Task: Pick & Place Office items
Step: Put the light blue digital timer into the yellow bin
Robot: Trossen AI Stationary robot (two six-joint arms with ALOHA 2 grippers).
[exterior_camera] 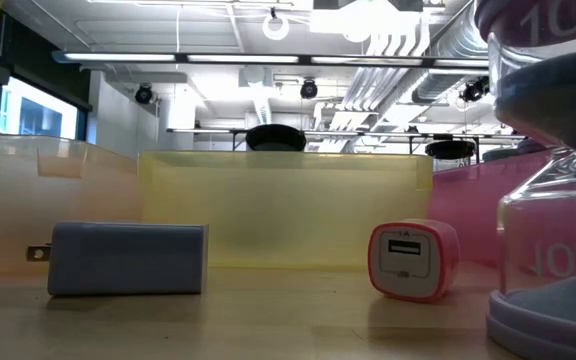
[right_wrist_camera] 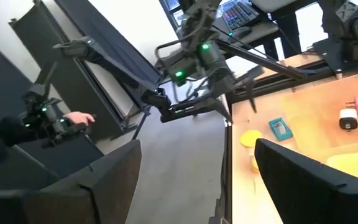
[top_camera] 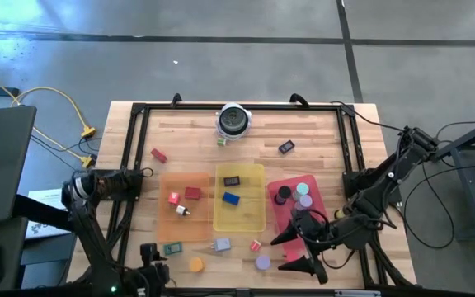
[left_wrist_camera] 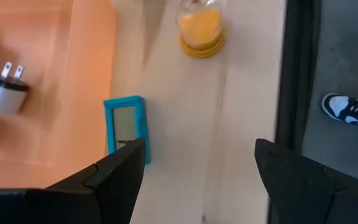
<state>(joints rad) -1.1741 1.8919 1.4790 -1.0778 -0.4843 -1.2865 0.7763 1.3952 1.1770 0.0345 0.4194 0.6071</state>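
Both grippers' jaws open, holding nothing; purple hourglass [exterior_camera: 553, 200] reads "10" on cap & glass.

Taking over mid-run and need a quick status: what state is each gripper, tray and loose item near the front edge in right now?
Left gripper: open, empty, above the teal block.
Right gripper: open, empty, at the red tray.
Teal block: flat on the table, beside the orange tray.
Orange sand timer: upright on the table.
White plug: lying in the orange tray.
Yellow tray: holding two blocks.
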